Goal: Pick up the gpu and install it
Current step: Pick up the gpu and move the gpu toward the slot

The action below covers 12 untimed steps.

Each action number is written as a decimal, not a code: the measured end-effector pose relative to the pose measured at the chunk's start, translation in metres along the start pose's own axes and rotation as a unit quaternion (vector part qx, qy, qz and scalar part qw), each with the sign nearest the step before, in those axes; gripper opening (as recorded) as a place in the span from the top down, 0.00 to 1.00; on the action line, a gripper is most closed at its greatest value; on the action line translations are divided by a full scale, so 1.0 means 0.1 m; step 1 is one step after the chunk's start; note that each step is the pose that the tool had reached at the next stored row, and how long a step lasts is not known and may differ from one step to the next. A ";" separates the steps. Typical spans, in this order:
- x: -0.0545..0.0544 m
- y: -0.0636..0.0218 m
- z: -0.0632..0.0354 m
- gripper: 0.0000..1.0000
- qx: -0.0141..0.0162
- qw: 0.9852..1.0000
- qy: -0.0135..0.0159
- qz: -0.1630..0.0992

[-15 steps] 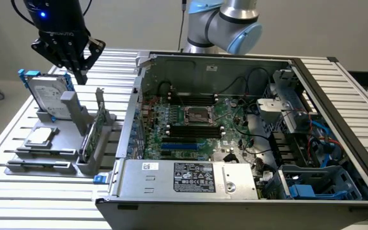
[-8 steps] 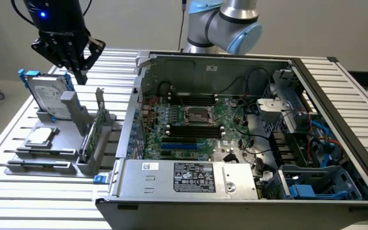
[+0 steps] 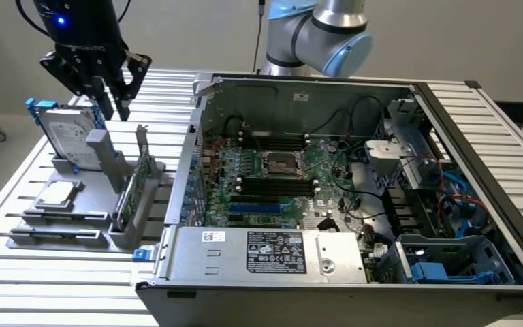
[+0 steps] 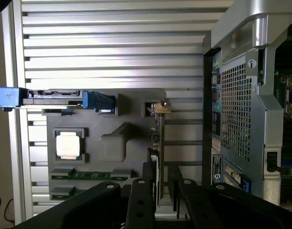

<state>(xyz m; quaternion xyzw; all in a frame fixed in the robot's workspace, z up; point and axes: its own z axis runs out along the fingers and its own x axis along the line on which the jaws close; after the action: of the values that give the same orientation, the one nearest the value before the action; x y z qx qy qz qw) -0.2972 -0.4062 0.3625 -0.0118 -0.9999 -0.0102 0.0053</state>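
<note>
At the far side of the exterior view's left, to the left of the pincer (image 3: 116, 109), a silver hard drive (image 3: 66, 136) in a blue frame stands on edge in a grey holder tray (image 3: 25, 238). The tray rests on a slatted metal table (image 3: 25, 286). Further down from the pincer, a square processor chip (image 3: 57, 194) lies flat in its pocket. Thin memory sticks (image 3: 57, 235) lie in slots near the tray's near edge.

The pincer hangs above the tray with its two black fingers apart and pointing down. Nothing is held between them, and it hovers clear of every part.

The gpu (image 3: 133, 191) stands upright on edge in the tray, below the pincer and slightly towards the exterior view's right. Its silver end bracket is uppermost and its green board faces outward. In the wrist view the gpu (image 4: 158, 138) is seen edge-on as a thin line. It runs straight along the open gap of the pincer (image 4: 161, 171), with one finger (image 4: 141, 195) on either side of that line and neither touching it. The hard drive (image 4: 53, 98) and the chip (image 4: 68, 144) lie off to one side of the fingers.

Further right in the exterior view, beside the tray, an open computer case (image 3: 479, 122) shows its motherboard (image 3: 280, 177). The robot arm (image 3: 321, 34) rises behind the case.
</note>
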 end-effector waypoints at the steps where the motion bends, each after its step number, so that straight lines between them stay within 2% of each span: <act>1: 0.00 0.000 0.005 0.70 0.000 1.000 0.000 0.000; 2: 0.00 -0.003 0.022 0.64 0.000 1.000 0.000 0.000; 3: 0.00 -0.010 0.040 0.64 0.000 1.000 0.000 0.000; 4: 0.00 -0.018 0.058 0.58 0.000 1.000 0.000 0.000; 12: 0.00 -0.093 0.203 0.58 0.000 1.000 0.000 0.000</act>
<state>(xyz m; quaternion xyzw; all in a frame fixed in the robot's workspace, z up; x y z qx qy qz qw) -0.2974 -0.4151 0.3420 -0.0117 -0.9999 -0.0102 0.0053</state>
